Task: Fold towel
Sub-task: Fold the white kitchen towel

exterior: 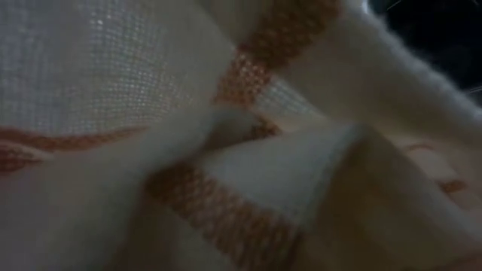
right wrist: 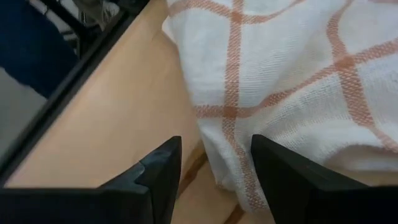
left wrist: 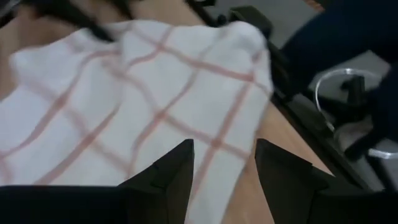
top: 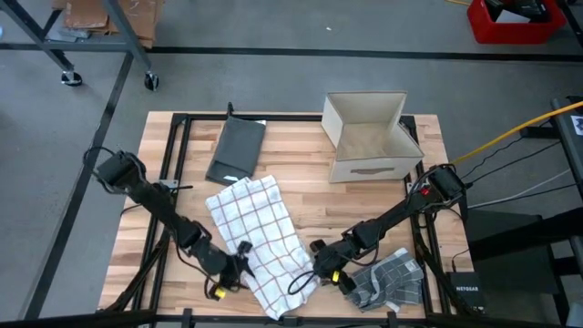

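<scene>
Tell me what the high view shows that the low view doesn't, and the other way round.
Only the high view shows the layout: the left hand and right hand, both open, at either side of the near end of the checked towel, plus a dark folded cloth, a cardboard box and a grey patterned cloth on the table. Only the low view shows the weave and creases up close; the fabric fills that picture. Both show the white towel with orange stripes.

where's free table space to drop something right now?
Bare wood between the checked towel and the cardboard box, and left of the dark folded cloth. Crowded along the near edge: both pincers, towel, grey cloth.
</scene>
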